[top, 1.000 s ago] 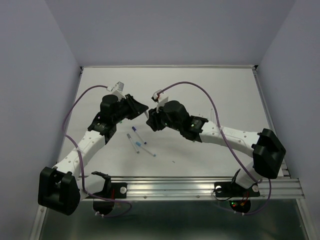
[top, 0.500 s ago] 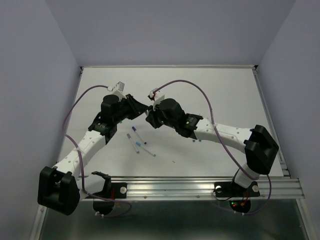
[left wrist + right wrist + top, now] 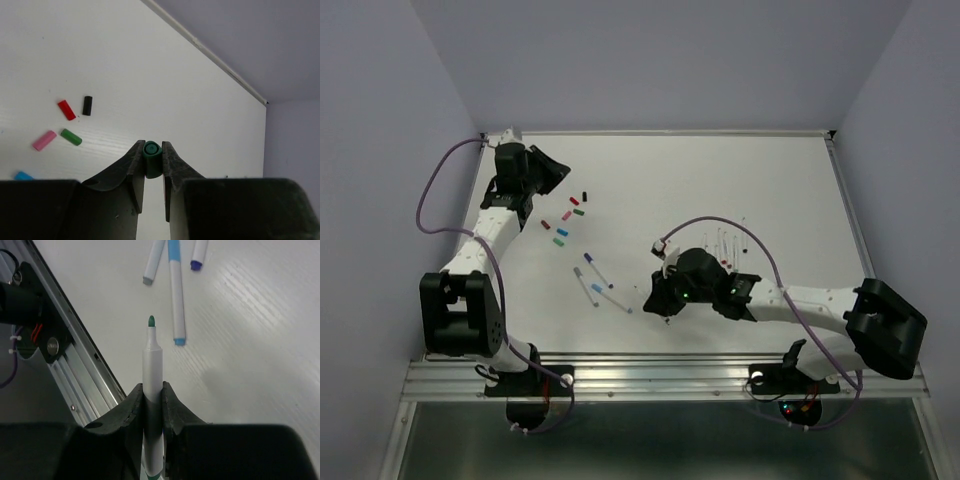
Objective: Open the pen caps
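My left gripper [image 3: 152, 150] is shut on a green pen cap [image 3: 151, 159] and holds it above the table's far left part; in the top view it [image 3: 558, 172] is near the back-left corner. Loose caps lie below it: red [image 3: 66, 110], black [image 3: 87, 105], pink [image 3: 44, 140], green [image 3: 71, 137] and blue [image 3: 22, 176]. My right gripper [image 3: 153, 390] is shut on a white pen [image 3: 152, 362] whose bare green tip [image 3: 151, 320] points toward the pens lying on the table. In the top view this gripper [image 3: 655, 302] is near the table's front middle.
Three capped pens [image 3: 174, 290] lie on the table just beyond the held pen's tip; they also show in the top view [image 3: 595, 290]. More pens [image 3: 728, 242] lie behind the right arm. The aluminium rail [image 3: 75, 375] runs along the near edge.
The two grippers were together at mid-table. The left one has swung to the far left with the green cap; the right one has pulled back toward the near edge with the pen.
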You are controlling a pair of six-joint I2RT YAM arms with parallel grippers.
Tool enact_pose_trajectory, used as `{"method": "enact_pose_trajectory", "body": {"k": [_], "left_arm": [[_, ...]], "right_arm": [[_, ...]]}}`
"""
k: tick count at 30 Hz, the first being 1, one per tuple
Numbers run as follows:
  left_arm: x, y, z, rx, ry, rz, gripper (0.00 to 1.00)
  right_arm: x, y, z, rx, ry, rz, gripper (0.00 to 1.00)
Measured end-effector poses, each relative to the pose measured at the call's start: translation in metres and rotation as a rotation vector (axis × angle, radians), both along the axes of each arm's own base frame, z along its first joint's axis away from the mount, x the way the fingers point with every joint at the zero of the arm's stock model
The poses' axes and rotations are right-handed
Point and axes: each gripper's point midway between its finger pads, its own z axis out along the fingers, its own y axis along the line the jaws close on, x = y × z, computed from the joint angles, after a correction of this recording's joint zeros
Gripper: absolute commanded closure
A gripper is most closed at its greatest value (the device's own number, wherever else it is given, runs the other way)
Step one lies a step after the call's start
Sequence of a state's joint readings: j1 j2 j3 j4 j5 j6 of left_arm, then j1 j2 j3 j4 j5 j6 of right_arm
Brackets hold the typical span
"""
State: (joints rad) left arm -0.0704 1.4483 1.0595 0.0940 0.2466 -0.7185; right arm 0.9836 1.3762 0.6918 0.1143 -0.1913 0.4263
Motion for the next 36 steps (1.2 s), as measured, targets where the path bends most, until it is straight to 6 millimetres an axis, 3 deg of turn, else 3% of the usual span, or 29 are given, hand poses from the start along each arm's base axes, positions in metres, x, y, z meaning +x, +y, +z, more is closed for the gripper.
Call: {"method": "enact_pose_trajectory", "body": {"k": [4,8,10,14,18,22,25,31,33,35,36], "left_arm": [[0.021,0.015,0.008,0.027,-0.021,0.033,1.0],[0.021,0.023,-0.005,0.071,0.02,0.058,1.0],[0.019,0.029,-0.021,0.106,0.07,0.081,1.0],[0.016,0.043,-0.067,0.179,0.201,0.123,0.98],[0.009,0.053,-0.117,0.24,0.339,0.144,0.94],[0.001,0.064,-0.151,0.299,0.445,0.174,0.87],[0.005,0.07,-0.164,0.331,0.485,0.187,0.8],[0.015,0.076,-0.172,0.365,0.508,0.203,0.65],[0.015,0.077,-0.172,0.372,0.513,0.203,0.55],[0.015,0.078,-0.172,0.377,0.516,0.202,0.52],[0.015,0.078,-0.171,0.378,0.515,0.201,0.45]], "right_arm": [[-0.006,-0.012,-0.001,-0.004,0.026,-0.04,0.99],[0.02,-0.023,0.014,0.007,-0.012,-0.155,0.99],[0.043,-0.037,0.015,-0.005,-0.022,-0.244,0.99],[0.1,-0.097,0.005,-0.086,-0.023,-0.512,0.99],[0.128,-0.15,-0.006,-0.163,-0.009,-0.695,0.97],[0.134,-0.18,-0.014,-0.229,-0.002,-0.791,0.96],[0.135,-0.192,-0.016,-0.261,-0.002,-0.827,0.95],[0.136,-0.21,-0.014,-0.302,-0.017,-0.88,0.92],[0.136,-0.215,-0.014,-0.314,-0.022,-0.895,0.91],[0.136,-0.22,-0.013,-0.326,-0.026,-0.904,0.91],[0.135,-0.222,-0.013,-0.331,-0.028,-0.906,0.91]]}}
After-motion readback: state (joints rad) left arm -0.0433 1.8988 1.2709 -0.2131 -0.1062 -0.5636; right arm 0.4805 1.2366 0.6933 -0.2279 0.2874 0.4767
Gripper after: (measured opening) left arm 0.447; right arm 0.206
